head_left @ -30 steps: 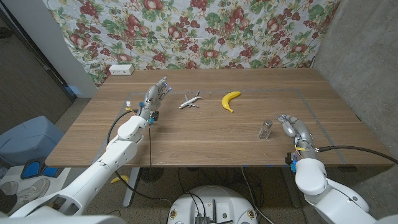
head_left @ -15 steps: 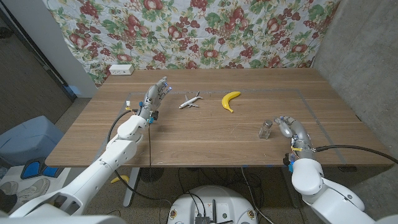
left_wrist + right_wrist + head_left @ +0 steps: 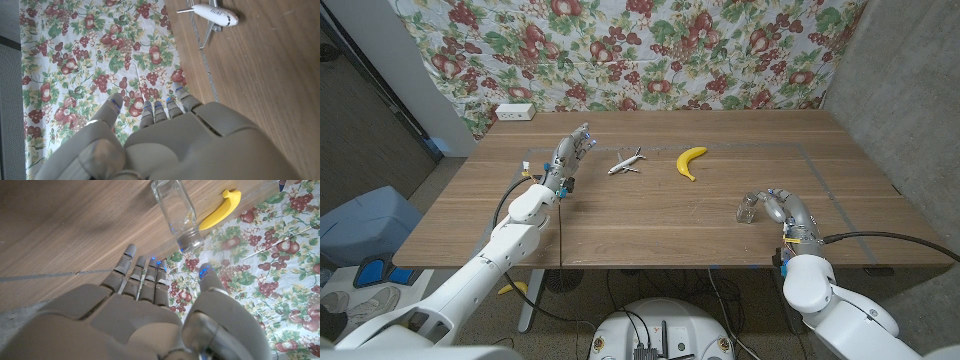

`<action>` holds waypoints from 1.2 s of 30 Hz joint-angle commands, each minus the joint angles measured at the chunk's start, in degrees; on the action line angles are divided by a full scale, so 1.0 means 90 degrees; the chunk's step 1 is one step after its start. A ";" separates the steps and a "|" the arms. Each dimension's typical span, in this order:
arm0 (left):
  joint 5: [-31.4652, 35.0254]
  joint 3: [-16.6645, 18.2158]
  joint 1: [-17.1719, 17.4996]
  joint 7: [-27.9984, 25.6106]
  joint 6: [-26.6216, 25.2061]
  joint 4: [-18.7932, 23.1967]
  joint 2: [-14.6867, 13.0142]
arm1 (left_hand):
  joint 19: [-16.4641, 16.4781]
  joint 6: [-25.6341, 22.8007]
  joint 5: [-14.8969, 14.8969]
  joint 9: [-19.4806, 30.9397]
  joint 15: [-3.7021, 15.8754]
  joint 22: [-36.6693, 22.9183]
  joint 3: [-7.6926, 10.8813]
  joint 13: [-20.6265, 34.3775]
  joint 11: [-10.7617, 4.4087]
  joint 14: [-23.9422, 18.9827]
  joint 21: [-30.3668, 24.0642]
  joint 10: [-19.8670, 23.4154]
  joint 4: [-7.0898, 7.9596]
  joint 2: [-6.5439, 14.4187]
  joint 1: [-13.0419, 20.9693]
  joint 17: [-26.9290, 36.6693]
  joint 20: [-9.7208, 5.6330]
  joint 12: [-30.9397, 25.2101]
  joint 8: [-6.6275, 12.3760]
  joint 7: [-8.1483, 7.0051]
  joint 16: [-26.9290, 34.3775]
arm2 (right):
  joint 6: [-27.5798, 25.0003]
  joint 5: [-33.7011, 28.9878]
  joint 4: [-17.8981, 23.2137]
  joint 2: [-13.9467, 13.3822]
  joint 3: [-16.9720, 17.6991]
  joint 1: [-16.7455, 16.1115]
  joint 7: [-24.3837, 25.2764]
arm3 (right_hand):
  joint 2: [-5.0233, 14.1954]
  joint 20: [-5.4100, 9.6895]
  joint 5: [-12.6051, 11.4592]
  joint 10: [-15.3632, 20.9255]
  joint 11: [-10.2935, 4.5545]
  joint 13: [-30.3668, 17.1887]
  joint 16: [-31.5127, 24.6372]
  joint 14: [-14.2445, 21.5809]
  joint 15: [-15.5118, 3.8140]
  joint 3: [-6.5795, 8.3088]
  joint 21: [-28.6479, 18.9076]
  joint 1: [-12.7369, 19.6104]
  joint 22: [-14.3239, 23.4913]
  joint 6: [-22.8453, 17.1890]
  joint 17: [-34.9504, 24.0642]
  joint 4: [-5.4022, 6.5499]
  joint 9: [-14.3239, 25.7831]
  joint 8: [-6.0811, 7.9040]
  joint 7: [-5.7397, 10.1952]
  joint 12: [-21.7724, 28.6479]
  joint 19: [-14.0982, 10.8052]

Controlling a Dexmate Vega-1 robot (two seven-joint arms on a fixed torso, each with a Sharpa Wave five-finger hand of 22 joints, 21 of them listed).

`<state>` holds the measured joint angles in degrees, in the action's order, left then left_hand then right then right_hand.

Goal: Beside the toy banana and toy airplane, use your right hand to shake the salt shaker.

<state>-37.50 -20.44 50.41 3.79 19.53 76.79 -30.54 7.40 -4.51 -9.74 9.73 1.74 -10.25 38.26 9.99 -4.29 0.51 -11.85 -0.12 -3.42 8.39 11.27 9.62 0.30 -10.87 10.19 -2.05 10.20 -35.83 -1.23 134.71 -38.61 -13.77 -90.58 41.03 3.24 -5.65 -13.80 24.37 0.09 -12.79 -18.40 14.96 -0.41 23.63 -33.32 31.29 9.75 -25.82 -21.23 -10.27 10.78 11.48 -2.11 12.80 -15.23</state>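
Note:
A clear glass salt shaker (image 3: pixel 747 208) with a metal cap stands upright on the wooden table (image 3: pixel 650 215), right of centre; it also shows close in the right wrist view as the shaker (image 3: pixel 176 211). My right hand (image 3: pixel 782 205) is just to its right, fingers apart, a small gap from the glass, holding nothing; its fingers (image 3: pixel 142 275) reach toward the shaker. The yellow toy banana (image 3: pixel 691 161) lies farther back, also seen as the banana (image 3: pixel 221 211). The white toy airplane (image 3: pixel 626 161) sits left of it, also the airplane (image 3: pixel 213 14). My left hand (image 3: pixel 570 155) is raised at the left, fingers spread, holding nothing.
A floral cloth (image 3: pixel 620 50) hangs behind the table. A white power strip (image 3: pixel 514 112) sits at the back left corner. A grey wall (image 3: pixel 910 90) stands close on the right. A cable (image 3: pixel 880 238) runs along the right front edge.
My right hand has moved only slightly left toward the salt shaker. The left hand, shaker, banana and airplane have stayed where they were.

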 commanded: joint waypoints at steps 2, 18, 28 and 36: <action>-0.0011 -0.0019 -0.0059 0.0057 0.0003 -0.0083 0.0021 | 0.0068 -0.0048 -0.0039 0.0019 0.0189 -0.0024 0.0006 0.0022 -0.0028 -0.0035 -0.0010 0.0057 0.0000 0.0246 0.0058 0.0021 -0.0006 -0.0017 0.0015 0.0022 0.0020 | -0.0617 -0.0169 0.0092 -0.0065 -0.0303 0.0196 0.0118 | -0.0121 -0.0031 0.0044 0.0006 -0.0058 -0.0003 0.0009 0.0063 -0.0036 -0.0014 0.0025 0.0042 0.0030 -0.0032 0.0007 -0.0028 0.0026 0.0062 0.0037 -0.0012 -0.0051; -0.0008 -0.0016 -0.0050 0.0049 0.0007 -0.0064 0.0016 | 0.0070 -0.0050 -0.0040 0.0019 0.0198 -0.0024 0.0009 0.0022 -0.0026 -0.0034 -0.0009 0.0056 0.0010 0.0246 0.0054 0.0023 -0.0003 -0.0015 0.0015 0.0019 0.0019 | -0.1314 -0.0232 0.0221 -0.0202 -0.0586 0.0418 0.0103 | -0.0337 -0.0063 0.0190 0.0025 -0.0105 -0.0005 0.0053 -0.0009 -0.0085 -0.0046 0.0113 0.0224 0.0033 0.0089 0.0039 -0.0024 0.0028 0.0020 0.0146 -0.0018 -0.0029; -0.0001 -0.0011 -0.0003 0.0013 0.0000 0.0008 -0.0001 | 0.0070 -0.0053 -0.0041 0.0019 0.0196 -0.0024 0.0013 0.0022 -0.0021 -0.0042 -0.0009 0.0053 0.0011 0.0250 0.0058 0.0022 -0.0003 -0.0014 0.0016 0.0025 0.0021 | -0.1608 -0.0274 0.0258 -0.0280 -0.0742 0.0554 0.0131 | -0.0444 -0.0063 0.0280 0.0030 -0.0140 -0.0020 0.0091 -0.0087 -0.0109 -0.0073 0.0165 0.0294 0.0034 0.0136 0.0054 -0.0008 0.0028 0.0010 0.0189 -0.0015 -0.0010; 0.0016 0.0007 0.0087 -0.0062 -0.0018 0.0140 -0.0045 | 0.0072 -0.0051 -0.0040 0.0019 0.0198 -0.0024 0.0012 0.0022 -0.0017 -0.0036 -0.0009 0.0061 0.0012 0.0246 0.0057 0.0022 -0.0003 -0.0017 0.0014 0.0021 0.0018 | -0.1909 -0.0310 0.0309 -0.0346 -0.0910 0.0672 0.0127 | -0.0506 -0.0059 0.0320 0.0015 -0.0218 -0.0033 0.0109 -0.0119 -0.0130 -0.0072 0.0199 0.0390 0.0035 0.0140 0.0068 -0.0012 0.0028 0.0017 0.0252 -0.0019 -0.0016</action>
<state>-37.59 -20.58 50.41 3.98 19.56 76.93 -30.57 7.40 -4.51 -9.74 9.72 1.74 -10.25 38.27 9.99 -4.29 0.51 -11.85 -0.12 -3.41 8.38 11.27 9.74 0.30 -10.87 10.19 -2.05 10.20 -49.77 -3.71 136.90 -40.88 -19.97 -86.06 42.10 -1.06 -6.05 -11.01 24.35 -1.56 -12.94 -17.46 14.12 -1.65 23.16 -31.69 34.39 9.75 -24.56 -20.45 -10.27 10.78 11.48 -0.26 12.80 -15.64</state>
